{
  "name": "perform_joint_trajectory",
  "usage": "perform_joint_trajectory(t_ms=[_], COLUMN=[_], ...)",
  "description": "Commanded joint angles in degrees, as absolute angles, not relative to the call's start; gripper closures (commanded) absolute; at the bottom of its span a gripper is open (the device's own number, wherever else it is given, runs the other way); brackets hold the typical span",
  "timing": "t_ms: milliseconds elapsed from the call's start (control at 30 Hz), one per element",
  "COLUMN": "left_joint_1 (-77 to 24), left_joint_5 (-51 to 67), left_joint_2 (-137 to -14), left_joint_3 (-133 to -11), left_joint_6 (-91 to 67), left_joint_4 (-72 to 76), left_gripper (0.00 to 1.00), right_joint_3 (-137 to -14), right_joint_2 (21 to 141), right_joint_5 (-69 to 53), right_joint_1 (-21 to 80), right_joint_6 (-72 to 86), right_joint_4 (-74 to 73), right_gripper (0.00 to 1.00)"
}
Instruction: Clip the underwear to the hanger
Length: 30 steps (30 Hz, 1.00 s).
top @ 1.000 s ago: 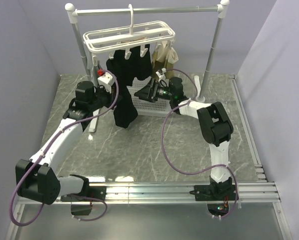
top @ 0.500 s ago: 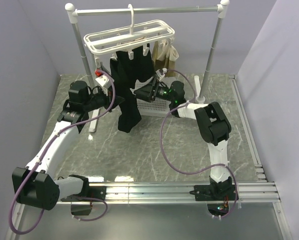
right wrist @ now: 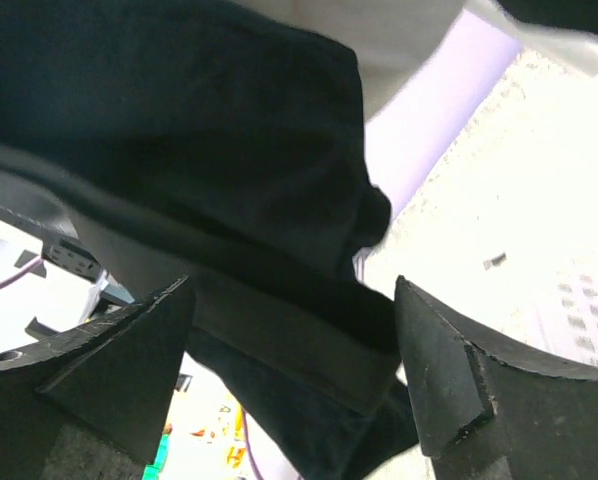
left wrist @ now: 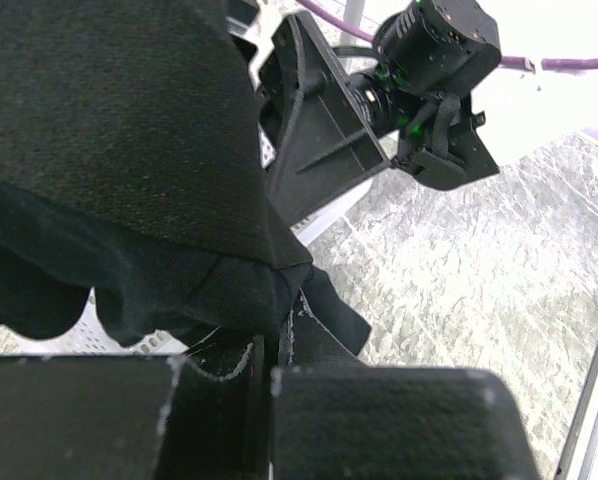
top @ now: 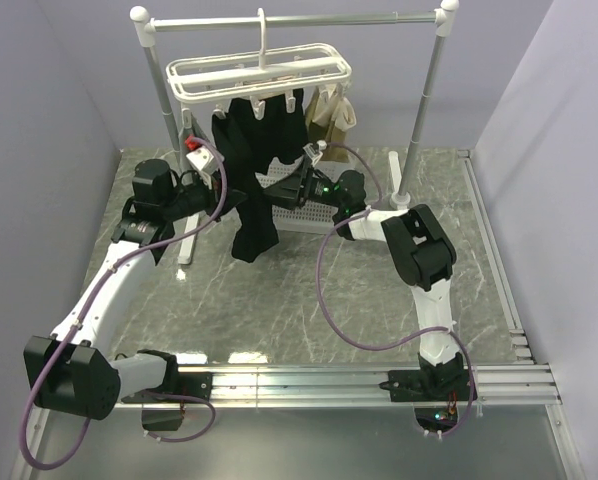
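Observation:
The black underwear (top: 251,170) hangs in a long bunch below the white hanger (top: 259,72); its top reaches the pegs, and I cannot tell whether a peg grips it. My left gripper (top: 231,198) is shut on the underwear's left edge; in the left wrist view the gripper (left wrist: 269,352) pinches black fabric (left wrist: 109,150). My right gripper (top: 279,190) is open just right of the cloth. In the right wrist view the gripper (right wrist: 294,370) has its fingers wide apart, with the underwear's waistband (right wrist: 289,335) lying across the gap.
The hanger hooks on a grey rail stand (top: 299,18) with white knobs. A tan garment (top: 331,115) hangs at the hanger's right end. A white perforated basket (top: 314,212) sits on the marble table behind the right gripper. The rail's left post (top: 164,100) stands near the left arm.
The left arm rose a little with the fabric held. The right gripper reached further left to the cloth. The underwear's lower part swung slightly.

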<state>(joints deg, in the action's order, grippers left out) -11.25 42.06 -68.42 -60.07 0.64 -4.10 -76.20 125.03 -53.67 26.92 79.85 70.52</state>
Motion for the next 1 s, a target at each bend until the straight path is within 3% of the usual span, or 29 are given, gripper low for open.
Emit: perform_joint_trajectory(t_ms=[0,133,233,433,467,500,700,833,967], left_joint_1=[-10.55,-10.28,-10.37,-10.11,-10.11,-10.02,-9.32,-7.91,-7.56], left_joint_5=[44.29,45.44,45.44,45.09,45.17,44.57,40.44,38.94,37.71], left_joint_2=[-68.11,-67.94,-67.76,-67.67,-67.76,-67.85,-68.47,-68.47,-67.42], left_joint_3=[-62.93,-62.93,-62.58,-62.23,-62.23,-62.23,-62.23,-61.09,-59.86], left_joint_6=[0.35,0.35,0.44,0.35,0.26,0.44,0.35,-6.14,-7.56], left_joint_4=[-1.23,-1.49,-1.23,-1.58,-1.76,-1.84,-3.60,-2.73,-2.99], left_gripper=[1.00,1.00,1.00,1.00,1.00,1.00,0.94,0.66,0.55], right_joint_3=[-74.80,-73.48,-73.83,-73.92,-73.57,-73.39,-68.21,-62.51,-59.33], right_joint_2=[124.89,124.54,124.54,123.23,122.70,122.35,116.82,111.46,104.86], right_joint_5=[-54.67,-54.40,-54.67,-55.28,-55.46,-55.63,-55.20,-53.53,-51.77], right_joint_1=[27.07,27.25,27.33,27.33,27.25,27.33,25.32,23.91,23.47], right_joint_6=[79.55,78.74,79.54,79.98,79.81,79.63,75.51,70.77,64.87], right_joint_4=[73.57,73.56,75.14,77.52,77.87,77.78,73.57,68.74,61.89], right_gripper=[0.12,0.10,0.23,0.63,0.86,0.97,1.00,1.00,1.00])
